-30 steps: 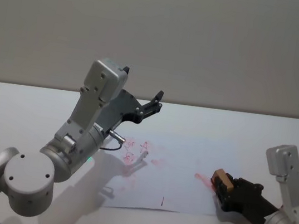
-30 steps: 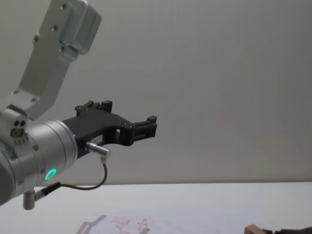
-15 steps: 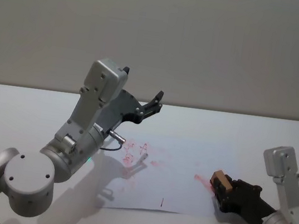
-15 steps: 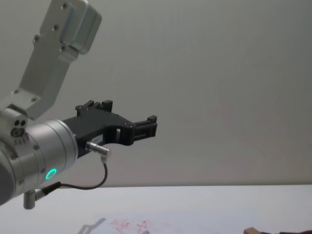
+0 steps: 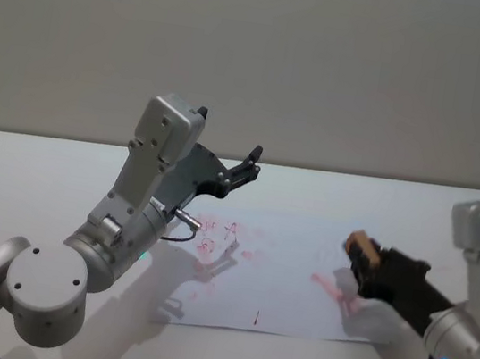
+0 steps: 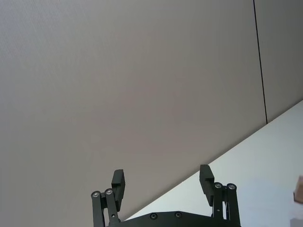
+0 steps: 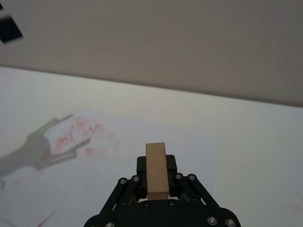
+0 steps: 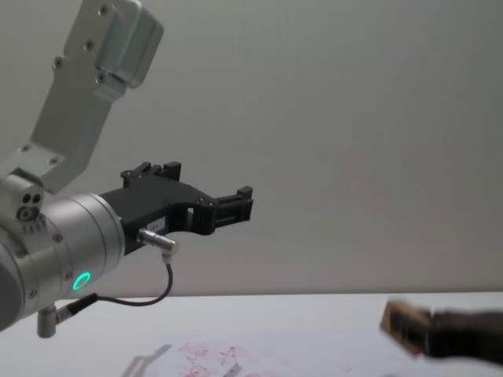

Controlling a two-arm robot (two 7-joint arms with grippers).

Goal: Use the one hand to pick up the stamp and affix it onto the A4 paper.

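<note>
My right gripper [image 5: 364,254] is shut on the stamp [image 5: 362,246], a small brown block, and holds it in the air above the right part of the A4 paper [image 5: 283,281]. In the right wrist view the stamp [image 7: 155,169] stands upright between the black fingers. From the chest it appears blurred as the stamp [image 8: 405,327] at the lower right. The paper [image 7: 142,137] bears red marks [image 5: 325,284] under the stamp and more at its left [image 5: 218,235]. My left gripper [image 5: 249,165] hangs raised and open over the table's far side, its fingers [image 6: 118,183] spread wide.
The white table [image 5: 33,176] runs to a grey wall behind. My left arm's body [image 5: 142,201] stands over the paper's left edge and casts a shadow on it. A short dark line [image 5: 256,317] marks the paper's near edge.
My right gripper has lifted the stamp up off the paper and slightly back, leaving a red mark beneath. The left arm has not moved.
</note>
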